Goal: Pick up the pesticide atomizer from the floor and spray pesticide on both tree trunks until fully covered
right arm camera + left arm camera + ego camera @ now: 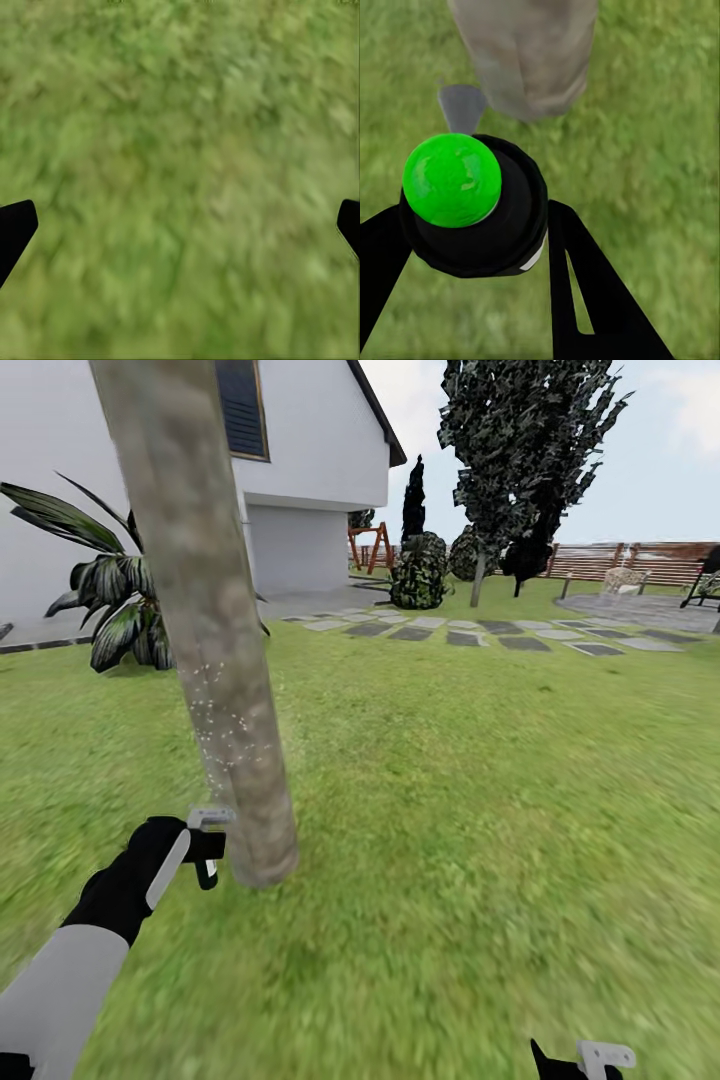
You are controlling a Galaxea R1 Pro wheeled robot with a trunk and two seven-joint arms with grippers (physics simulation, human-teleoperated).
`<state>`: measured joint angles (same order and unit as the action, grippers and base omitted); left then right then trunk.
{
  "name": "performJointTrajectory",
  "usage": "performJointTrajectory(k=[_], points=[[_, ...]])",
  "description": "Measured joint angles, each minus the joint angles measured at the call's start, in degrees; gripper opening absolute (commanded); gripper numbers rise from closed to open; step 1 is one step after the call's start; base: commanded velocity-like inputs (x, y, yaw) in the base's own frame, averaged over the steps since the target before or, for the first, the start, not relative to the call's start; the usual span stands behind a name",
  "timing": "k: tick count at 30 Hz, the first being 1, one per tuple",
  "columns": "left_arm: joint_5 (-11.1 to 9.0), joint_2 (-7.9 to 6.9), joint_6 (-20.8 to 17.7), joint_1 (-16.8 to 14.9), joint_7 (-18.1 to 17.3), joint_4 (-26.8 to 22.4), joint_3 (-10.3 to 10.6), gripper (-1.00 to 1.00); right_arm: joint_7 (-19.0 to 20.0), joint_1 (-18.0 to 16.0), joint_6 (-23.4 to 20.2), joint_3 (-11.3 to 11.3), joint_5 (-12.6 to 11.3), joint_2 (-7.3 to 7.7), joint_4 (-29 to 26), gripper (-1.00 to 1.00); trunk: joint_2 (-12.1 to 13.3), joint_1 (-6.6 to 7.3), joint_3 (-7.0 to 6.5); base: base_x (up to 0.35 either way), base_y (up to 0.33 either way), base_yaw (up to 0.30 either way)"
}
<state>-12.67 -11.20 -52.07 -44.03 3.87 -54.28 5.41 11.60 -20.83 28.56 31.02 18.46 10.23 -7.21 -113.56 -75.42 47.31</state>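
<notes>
Black round atomizer with green cap (472,202) sat gripped in my left gripper (472,247), nozzle toward the mottled grey-brown trunk (205,620); my right gripper (180,225) stood wide open, empty.

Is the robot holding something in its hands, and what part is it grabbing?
The left end effector holds the pesticide atomizer, gripped around its round dark body under the green top, beside the tree trunk. The right end effector is open over grass, holding nothing.

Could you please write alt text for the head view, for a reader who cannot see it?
The left gripper holds the pesticide atomizer beside the base of a thick tree trunk, where white pesticide specks dot the bark. Green lawn stretches toward a white house, stepping stones and a second tree.
</notes>
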Motion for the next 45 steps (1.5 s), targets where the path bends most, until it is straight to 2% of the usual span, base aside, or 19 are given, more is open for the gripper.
performJointTrajectory(k=[5,12,16,20,30,45], points=[[0.0,0.04,0.0,1.1,0.0,0.0,0.0,-1.0,0.0,0.0,0.0,0.0,0.0,-0.01,0.0,1.0,0.0,0.0,0.0,0.172,-0.218,0.015],[0.1,0.04,0.1,1.6,0.0,-0.1,0.0,-1.0,0.0,0.0,0.0,0.0,0.0,-0.02,0.0,1.0,0.0,0.0,0.0,0.053,-0.267,0.246],[0.0,0.11,3.7,2.7,0.1,0.0,-0.1,-1.0,0.0,0.0,0.0,0.0,0.0,-0.03,0.0,1.0,0.0,0.0,0.0,0.001,-0.27,0.276],[0.0,0.12,4.3,3.1,0.2,0.0,-0.1,-1.0,0.0,0.0,0.0,0.0,0.0,-0.02,0.0,1.0,0.0,0.0,0.0,0.048,-0.27,0.254],[0.0,0.2,4.3,3.1,0.2,0.0,0.0,-1.0,0.0,0.0,0.0,0.0,0.0,-0.02,0.0,1.0,0.0,0.0,0.0,0.111,-0.27,0.016],[0.0,0.21,4.3,3.1,0.1,-0.2,-0.1,-1.0,0.0,0.0,0.0,0.0,0.0,-0.01,0.0,1.0,0.0,0.0,0.0,0.006,-0.27,0.045]])
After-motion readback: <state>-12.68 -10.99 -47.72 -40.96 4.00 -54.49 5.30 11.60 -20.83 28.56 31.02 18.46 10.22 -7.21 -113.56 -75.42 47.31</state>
